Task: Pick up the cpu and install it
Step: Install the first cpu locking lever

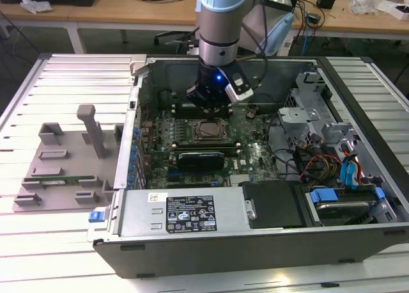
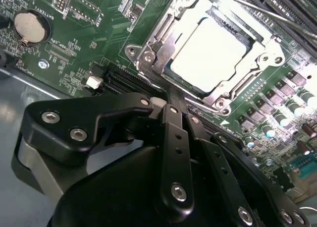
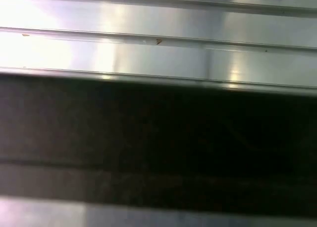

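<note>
An open computer case is shown lying on its side on a ribbed metal desk in the exterior view. The arm is lowered into the case from above, and the tool is held just over the green motherboard, close to the socket frame at the middle of the board. A black graphics card is seen just below the socket in that view, and bundled cables with blue drive brackets are seen toward the exterior view's right. A grey fixture tray with an upright post is placed on the desk at the exterior view's left, well apart from the tool.

In the second wrist view, the cpu is seen seated inside the metal socket frame, its pale silvery top facing up and brightly lit. The tool is seen from behind, its black linkages drawn in and its fingers pressed together, with nothing pinched between them. The fingertips are held just beside the near edge of the socket frame; contact with the frame cannot be determined. A round coin cell is visible on the board, well apart from the socket.

In the first wrist view, pale ribbed metal above a dark band is recorded.
</note>
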